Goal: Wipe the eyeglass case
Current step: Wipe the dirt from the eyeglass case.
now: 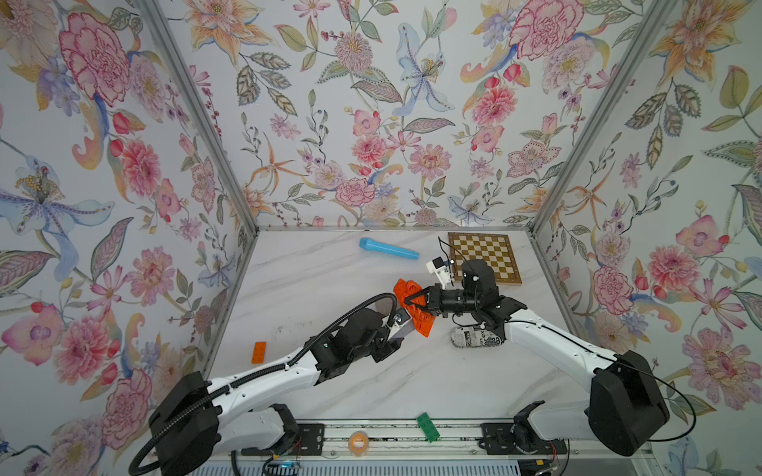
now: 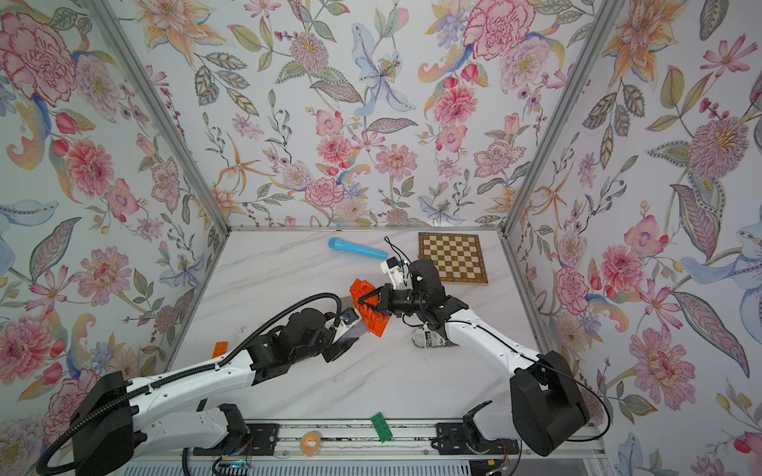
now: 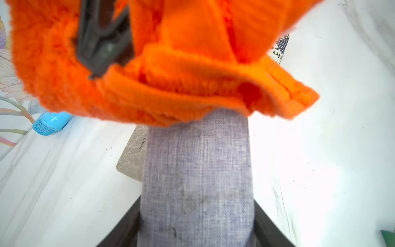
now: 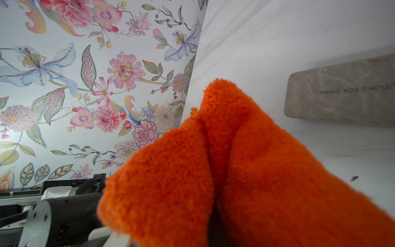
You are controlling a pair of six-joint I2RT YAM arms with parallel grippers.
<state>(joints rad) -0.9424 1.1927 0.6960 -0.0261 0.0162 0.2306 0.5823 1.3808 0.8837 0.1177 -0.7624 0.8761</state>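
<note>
In both top views my left arm reaches low, left pincer (image 1: 395, 334) clamped on the lilac eyeglass case (image 1: 406, 329); my right pincer (image 1: 409, 300) grips the orange cloth (image 1: 421, 320) just ahead. The left wrist view shows the cloth draped over the case's far end. The right wrist view shows a beige case (image 4: 342, 92) on the table (image 4: 277, 42).

The light was bright and even in both top views, with only soft shadows on the marble table (image 1: 412, 383). In the left wrist view the table glared white beside the lilac eyeglass case (image 3: 196, 181), and the orange cloth (image 3: 171, 64) was blurred, too near the lens. The floral walls (image 1: 103, 165) bent at the edges.
</note>
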